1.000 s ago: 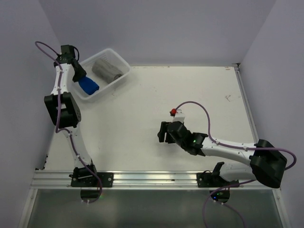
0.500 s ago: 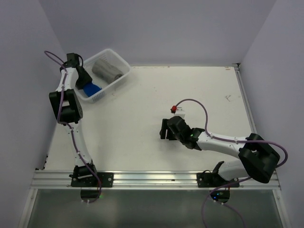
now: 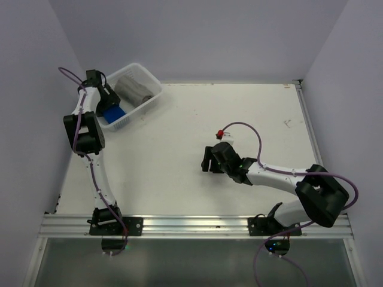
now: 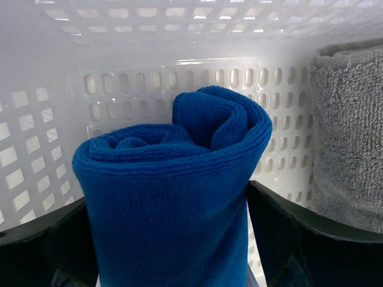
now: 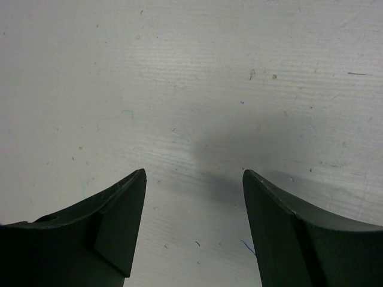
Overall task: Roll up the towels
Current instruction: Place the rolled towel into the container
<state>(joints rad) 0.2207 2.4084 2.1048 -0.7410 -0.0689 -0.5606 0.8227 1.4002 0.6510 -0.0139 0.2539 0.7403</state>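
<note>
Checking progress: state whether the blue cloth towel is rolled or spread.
Rolled: the bright blue cloth towel shows spiral layers at its end.

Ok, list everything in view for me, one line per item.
table: one, white, scuffed, fills the scene
rail: one, silver, along the table's near edge
basket: one, translucent white, perforated, far left corner of the table
blue towel: one, royal blue, rolled, near-left end of the basket
grey towel: one, grey, rolled, in the basket beside the blue towel
cables: two, purple, one along each arm
small red piece: one, red, on the right arm's cable
left end effector: one, black, opening around the blue towel inside the basket
right end effector: one, black, open and empty, over bare table right of centre
</note>
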